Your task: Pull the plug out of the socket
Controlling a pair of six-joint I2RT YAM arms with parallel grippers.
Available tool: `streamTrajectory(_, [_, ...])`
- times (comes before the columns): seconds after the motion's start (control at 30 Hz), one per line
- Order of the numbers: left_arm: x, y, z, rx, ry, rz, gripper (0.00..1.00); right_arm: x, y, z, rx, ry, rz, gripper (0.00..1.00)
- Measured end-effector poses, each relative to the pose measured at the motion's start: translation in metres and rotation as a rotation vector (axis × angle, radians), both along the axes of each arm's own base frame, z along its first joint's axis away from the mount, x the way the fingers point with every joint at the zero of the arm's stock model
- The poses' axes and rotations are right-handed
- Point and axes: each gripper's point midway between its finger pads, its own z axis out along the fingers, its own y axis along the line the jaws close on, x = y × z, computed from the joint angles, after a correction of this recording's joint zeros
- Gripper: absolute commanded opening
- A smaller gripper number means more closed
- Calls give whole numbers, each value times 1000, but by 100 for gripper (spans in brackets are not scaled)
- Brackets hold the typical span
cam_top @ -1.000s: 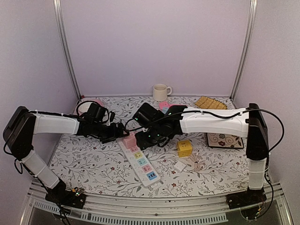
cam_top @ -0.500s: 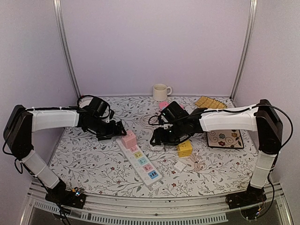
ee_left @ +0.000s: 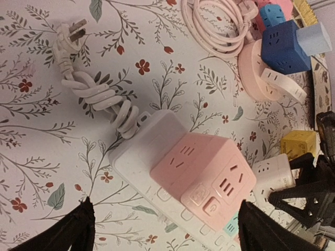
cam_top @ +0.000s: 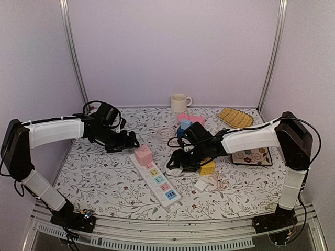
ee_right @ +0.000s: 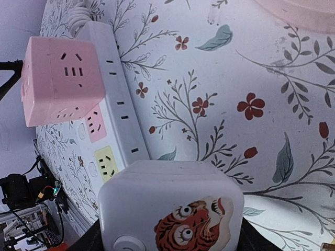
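Note:
A white power strip [cam_top: 157, 180] with coloured sockets lies on the flowered table, and a pink cube adapter [cam_top: 143, 155] is plugged into its far end. My right gripper [cam_top: 180, 161] is opening around a white cube plug [cam_top: 174, 163] with a tiger sticker [ee_right: 199, 225]. The plug is clear of the strip, just to the strip's right. The right wrist view shows the plug [ee_right: 172, 204] filling the space between my fingers, with the strip [ee_right: 118, 115] beyond it. My left gripper [cam_top: 131, 141] is open above the pink cube [ee_left: 204, 175], touching nothing.
A yellow cube [cam_top: 207, 166] and a small white adapter [cam_top: 201, 185] lie right of the white plug. Behind are a blue cube [cam_top: 184, 125], a coiled pink cable [ee_left: 214, 26], a mug [cam_top: 179, 102], a yellow mat [cam_top: 234, 117] and a patterned tile [cam_top: 251, 156].
My right gripper has come down just to the right of the strip, lowering the white plug toward the table. The left gripper has lifted slightly back from the strip's far end.

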Motion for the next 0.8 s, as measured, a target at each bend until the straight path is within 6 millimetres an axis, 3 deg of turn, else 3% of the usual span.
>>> streamTrajectory(0.23, [0,1,3,3,-4,0,95,-2,-15,-16,-9,38,-32,84])
streamTrajectory(0.37, [0,2,3,7,-4,1,95,-5,-32,-17,-27,47,-56,85])
streamTrajectory(0.6, [0,2,10,1,-21,1,95,3,-50,7,-49,-13,-107,84])
streamTrajectory(0.8, [0,-1,13,3,-28,-5,95,6,-63,11,-142,-47,-130,82])
